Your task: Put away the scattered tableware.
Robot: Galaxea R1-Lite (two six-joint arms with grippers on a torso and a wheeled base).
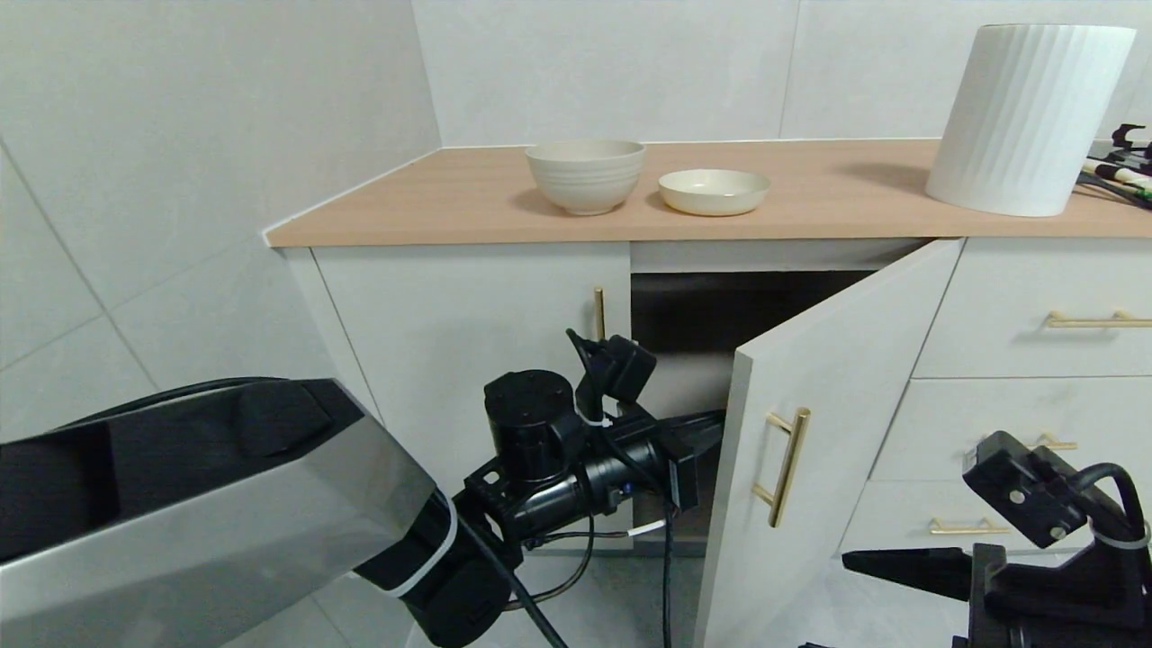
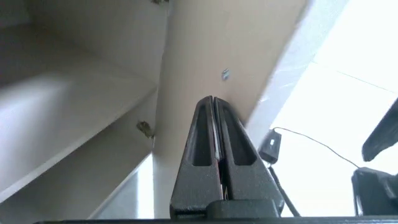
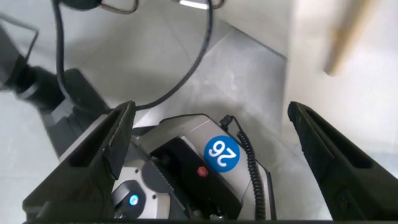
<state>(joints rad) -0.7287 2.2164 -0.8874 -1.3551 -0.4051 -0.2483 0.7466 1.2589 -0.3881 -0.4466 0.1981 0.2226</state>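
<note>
On the wooden counter (image 1: 432,198) stand a beige bowl (image 1: 585,175) and, to its right, a shallow cream dish (image 1: 714,192). Below them the cabinet door (image 1: 837,378) with a gold handle (image 1: 785,466) stands open. My left arm is low in the doorway. Its gripper (image 2: 213,102) is shut with nothing in it, and its tips are against or close to the door's inner face (image 2: 205,50), beside a cabinet shelf (image 2: 68,118). My right gripper (image 3: 211,124) is open and empty, low in front of the drawers, with one of its fingers (image 1: 904,569) near the door's outer side.
A tall white ribbed container (image 1: 1026,117) stands at the counter's right, with small tools (image 1: 1120,171) beyond it. The left cabinet door (image 1: 468,351) is closed. Drawers (image 1: 1035,315) with gold handles fill the right. A tiled wall (image 1: 180,180) bounds the left.
</note>
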